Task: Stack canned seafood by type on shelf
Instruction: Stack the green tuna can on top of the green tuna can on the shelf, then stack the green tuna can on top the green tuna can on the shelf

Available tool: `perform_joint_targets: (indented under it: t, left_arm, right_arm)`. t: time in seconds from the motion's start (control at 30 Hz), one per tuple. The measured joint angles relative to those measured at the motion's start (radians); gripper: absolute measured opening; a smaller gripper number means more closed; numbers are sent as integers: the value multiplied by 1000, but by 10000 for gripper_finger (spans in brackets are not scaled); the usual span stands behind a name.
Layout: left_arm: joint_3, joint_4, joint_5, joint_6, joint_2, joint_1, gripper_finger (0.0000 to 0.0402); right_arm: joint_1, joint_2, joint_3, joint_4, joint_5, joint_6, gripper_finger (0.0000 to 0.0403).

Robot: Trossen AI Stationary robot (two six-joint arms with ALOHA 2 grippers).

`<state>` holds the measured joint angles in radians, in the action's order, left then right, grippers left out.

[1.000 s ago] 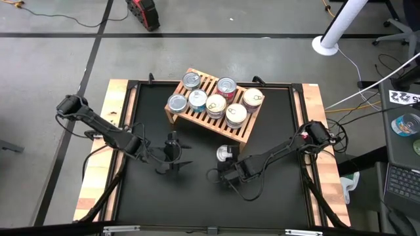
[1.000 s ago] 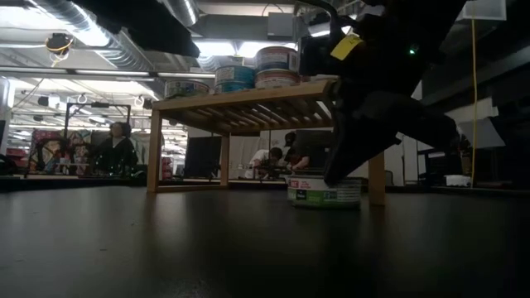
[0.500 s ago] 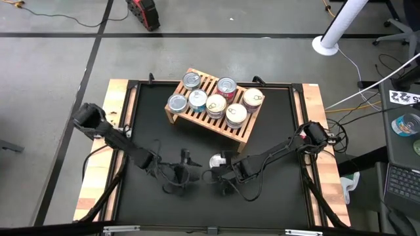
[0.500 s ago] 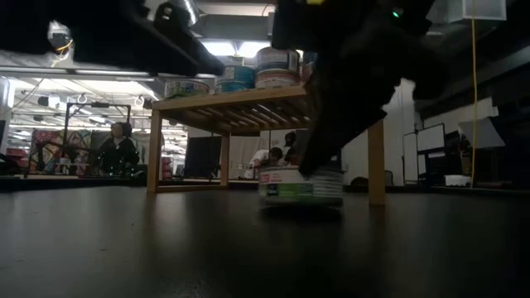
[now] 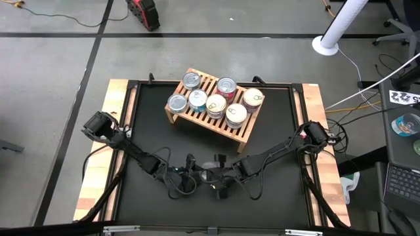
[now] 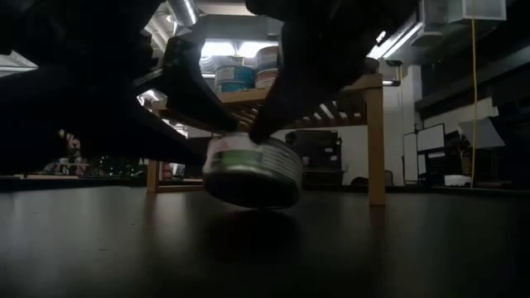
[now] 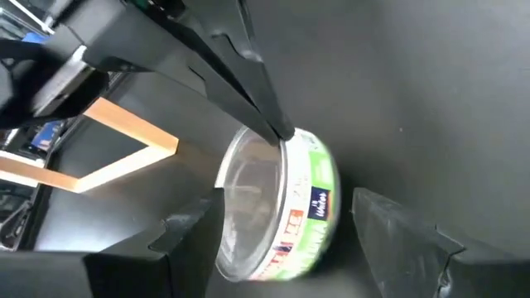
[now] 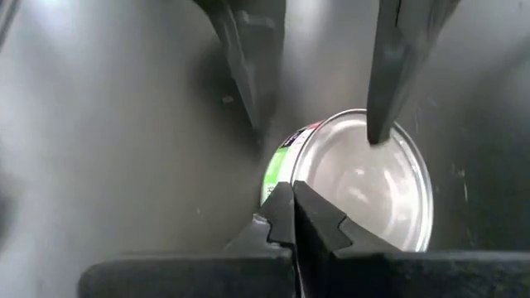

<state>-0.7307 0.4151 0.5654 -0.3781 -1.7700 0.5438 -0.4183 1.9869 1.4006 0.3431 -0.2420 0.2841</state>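
Left jaws [image 7: 281, 240] spread around tilted can [image 7: 277, 207], right jaws [image 8: 293, 211] pressed together at its rim; shelf [image 5: 213, 121] behind, loaded with tins [image 5: 216, 103]

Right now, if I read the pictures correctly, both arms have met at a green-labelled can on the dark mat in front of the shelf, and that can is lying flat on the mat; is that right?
Not quite: the green-labelled can is tipped up on its edge, not lying flat, as the low view shows. The rest holds: the left pincer straddles it open, the shut right pincer presses its rim, in front of the shelf.
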Motion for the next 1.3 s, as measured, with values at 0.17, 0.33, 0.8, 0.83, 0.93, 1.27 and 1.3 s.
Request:
perform_joint_targets:
  t: [0.17, 0.33, 0.8, 0.83, 0.93, 1.27, 1.3]
  left_arm:
    - [-1, -6, 6, -21, -2, 0, 262]
    - [-1, -12, 6, -22, -3, 0, 262]
    - [-2, -13, 8, 57, -3, 13, 262]
    - [-2, -13, 8, 61, -3, 13, 262]
    - [-2, -13, 8, 61, -3, 13, 262]
    - [-2, -15, 1, 67, -3, 14, 263]
    - [-2, -15, 1, 67, -3, 14, 263]
  right_arm:
    - [0, 0, 0, -62, -1, 0, 1]
    - [8, -1, 0, -109, -2, 0, 1]
    - [20, -4, 2, -112, -9, 2, 1]
    - [20, -4, 2, -112, -9, 3, 1]
    - [20, -4, 2, -111, -9, 3, 1]
    - [20, -4, 2, -102, 113, 0, 1]
    - [20, -4, 2, -102, 141, 0, 1]
